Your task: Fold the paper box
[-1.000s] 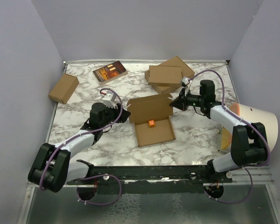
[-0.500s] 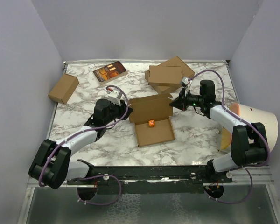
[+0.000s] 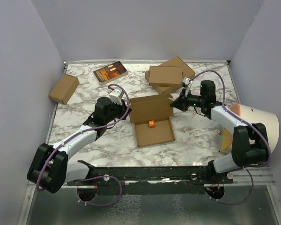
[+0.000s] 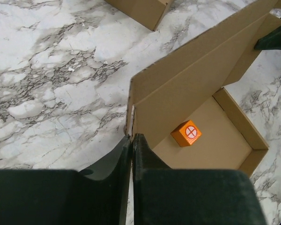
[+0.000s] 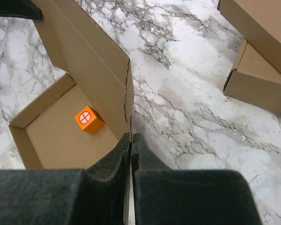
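mailer box of plain brown corrugated cardboard [image 3: 155, 135] sits mid white marble table [image 3: 196, 136], long axis left-right, lid upright at far side. we see left gripper [image 3: 128, 114] and right gripper [image 3: 174, 105] pinching lid's side edges.

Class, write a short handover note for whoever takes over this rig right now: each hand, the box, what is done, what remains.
Left hand: shut on the lid of the box, at its left end.
Right hand: shut on the lid's right end.
Where: the box sits mid-table, tray walls up, lid standing roughly upright, orange cube inside.
Done: tray formed, cube in.
Left: probably lower the lid over the tray and tuck it shut.
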Action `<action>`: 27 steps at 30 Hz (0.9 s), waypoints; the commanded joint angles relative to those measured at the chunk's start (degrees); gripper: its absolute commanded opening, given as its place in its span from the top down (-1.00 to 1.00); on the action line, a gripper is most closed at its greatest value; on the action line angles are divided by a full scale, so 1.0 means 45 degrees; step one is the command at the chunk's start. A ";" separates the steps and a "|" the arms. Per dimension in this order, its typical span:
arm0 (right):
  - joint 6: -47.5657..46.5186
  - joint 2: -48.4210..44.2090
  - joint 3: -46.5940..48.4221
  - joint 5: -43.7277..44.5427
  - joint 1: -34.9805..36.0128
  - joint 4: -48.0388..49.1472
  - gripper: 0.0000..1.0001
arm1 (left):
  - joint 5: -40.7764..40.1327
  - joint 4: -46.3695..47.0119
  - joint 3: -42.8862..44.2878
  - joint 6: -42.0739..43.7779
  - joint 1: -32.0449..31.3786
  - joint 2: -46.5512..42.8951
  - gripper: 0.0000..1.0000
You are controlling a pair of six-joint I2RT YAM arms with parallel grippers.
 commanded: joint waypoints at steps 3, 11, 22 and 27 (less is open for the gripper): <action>0.0067 -0.0216 -0.0142 -0.0141 0.0085 0.0419 0.98 | -0.0094 -0.0005 0.0384 0.0297 -0.0113 -0.0472 1.00; 0.0339 -0.0875 -0.0733 0.2775 0.2245 0.2853 0.99 | -0.2426 0.0812 0.0939 0.0839 -0.0861 -0.0248 1.00; 0.3161 0.1217 -0.0950 0.7013 0.3227 0.8623 0.88 | -0.5448 0.3394 0.0823 0.1802 -0.1155 0.0535 1.00; 0.3479 0.2370 -0.0424 0.8833 0.3921 0.9440 0.83 | -0.5633 0.4042 0.0950 0.1794 -0.1190 0.1500 1.00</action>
